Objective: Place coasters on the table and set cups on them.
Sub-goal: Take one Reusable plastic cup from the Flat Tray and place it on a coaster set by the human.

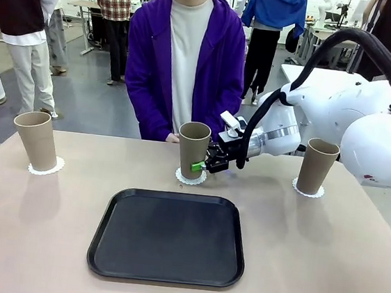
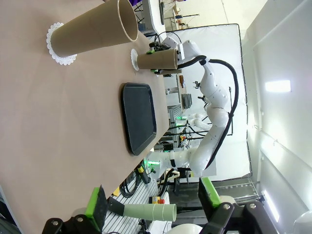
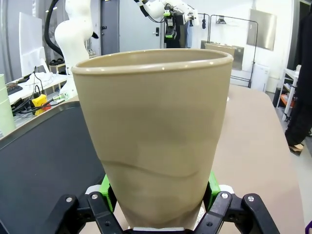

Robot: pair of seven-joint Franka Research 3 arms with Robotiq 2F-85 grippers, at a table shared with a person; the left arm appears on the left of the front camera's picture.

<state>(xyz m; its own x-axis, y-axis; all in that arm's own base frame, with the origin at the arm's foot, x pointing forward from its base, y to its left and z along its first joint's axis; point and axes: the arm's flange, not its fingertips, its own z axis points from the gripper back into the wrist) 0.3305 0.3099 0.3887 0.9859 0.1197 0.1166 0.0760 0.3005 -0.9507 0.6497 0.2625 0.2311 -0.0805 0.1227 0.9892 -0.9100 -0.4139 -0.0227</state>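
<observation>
We see the right tool (image 1: pixel 200 166) clamped on the middle cup (image 1: pixel 193 150), seated on its coaster (image 1: pixel 190 177) at 12 o'clock of the tray (image 1: pixel 168 238). Left tool (image 2: pixel 153 204) is open, empty. A careless release could drag and tip the cup.

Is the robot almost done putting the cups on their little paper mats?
Nearly. The left cup and right cup already stand on their coasters. The right gripper is shut on the middle cup, which sits on the middle coaster. Only letting go is left.
</observation>
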